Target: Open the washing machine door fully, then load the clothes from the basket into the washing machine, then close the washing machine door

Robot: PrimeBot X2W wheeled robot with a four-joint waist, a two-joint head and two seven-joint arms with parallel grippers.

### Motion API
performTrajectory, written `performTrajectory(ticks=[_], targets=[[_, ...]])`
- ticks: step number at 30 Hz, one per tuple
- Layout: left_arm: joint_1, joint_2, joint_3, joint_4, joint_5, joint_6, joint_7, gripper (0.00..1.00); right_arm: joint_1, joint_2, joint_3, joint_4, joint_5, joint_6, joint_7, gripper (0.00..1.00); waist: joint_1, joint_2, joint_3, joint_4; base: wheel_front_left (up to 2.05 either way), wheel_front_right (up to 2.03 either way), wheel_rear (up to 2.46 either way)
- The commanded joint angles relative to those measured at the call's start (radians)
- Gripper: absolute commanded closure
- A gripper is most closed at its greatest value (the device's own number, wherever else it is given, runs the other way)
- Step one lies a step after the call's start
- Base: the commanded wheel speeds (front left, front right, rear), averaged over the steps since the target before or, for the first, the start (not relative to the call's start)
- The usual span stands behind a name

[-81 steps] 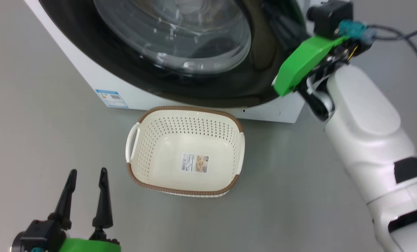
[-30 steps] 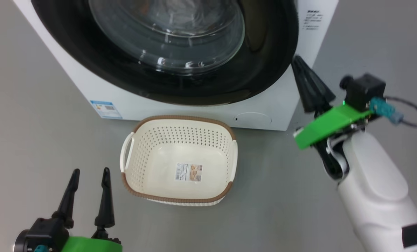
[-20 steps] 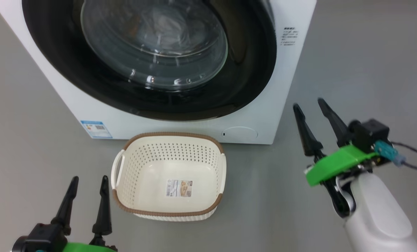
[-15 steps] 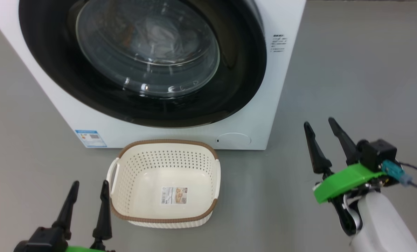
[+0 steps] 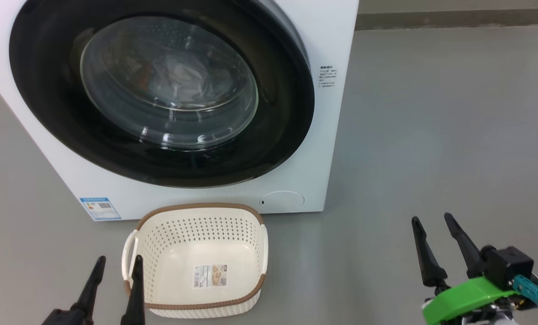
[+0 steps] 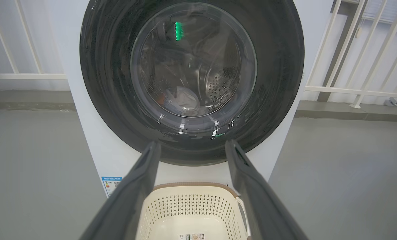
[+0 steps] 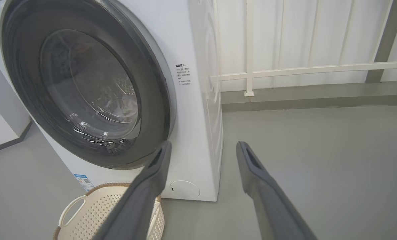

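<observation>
Fingers on both arms stand spread wide with nothing between them — the left gripper point(image 5: 119, 259) just beside the left handle of the basket point(image 5: 196, 208), the right gripper point(image 5: 431, 219) above the grey floor point(image 5: 431, 113). The basket sits on the floor just before the washing machine point(image 5: 318, 167). The washing machine door point(image 5: 47, 113) is shut — the clothes point(image 6: 181, 100) lie inside the drum, behind its glass.

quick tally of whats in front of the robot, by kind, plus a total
washing machine: 1
washing machine door: 1
basket: 1
clothes, bundle behind the door glass: 1
grippers: 2, left gripper, right gripper
total: 6
</observation>
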State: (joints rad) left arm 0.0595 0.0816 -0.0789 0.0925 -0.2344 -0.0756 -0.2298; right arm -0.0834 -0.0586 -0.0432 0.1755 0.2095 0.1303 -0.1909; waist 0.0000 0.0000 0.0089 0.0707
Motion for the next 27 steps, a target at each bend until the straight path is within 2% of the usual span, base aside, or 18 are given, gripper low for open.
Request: performTrajectory(ticks=[1, 11, 27], targets=[[-0.019, 0.018, 0.031, -0.021, -0.009, 0.002, -0.001, 0.00, 0.005, 0.004, 0.016, -0.052, -0.013, 0.000, 0.010, 0.00, 0.0000, 0.0000, -0.009, -0.010, 0.00, 0.00, 0.00], [0.007, 0.026, 0.032, -0.030, -0.014, 0.016, 0.001, 0.00, 0.108, 0.008, -0.020, -0.202, -0.043, 0.000, 0.101, 0.00, 0.0000, 0.0000, -0.027, -0.031, 0.00, 0.00, 0.00], [0.014, 0.028, 0.022, -0.032, -0.022, 0.029, -0.006, 0.00, 0.133, 0.008, -0.031, -0.239, -0.029, 0.000, 0.132, 0.00, 0.0000, 0.0000, -0.028, -0.025, 0.00, 0.00, 0.00]])
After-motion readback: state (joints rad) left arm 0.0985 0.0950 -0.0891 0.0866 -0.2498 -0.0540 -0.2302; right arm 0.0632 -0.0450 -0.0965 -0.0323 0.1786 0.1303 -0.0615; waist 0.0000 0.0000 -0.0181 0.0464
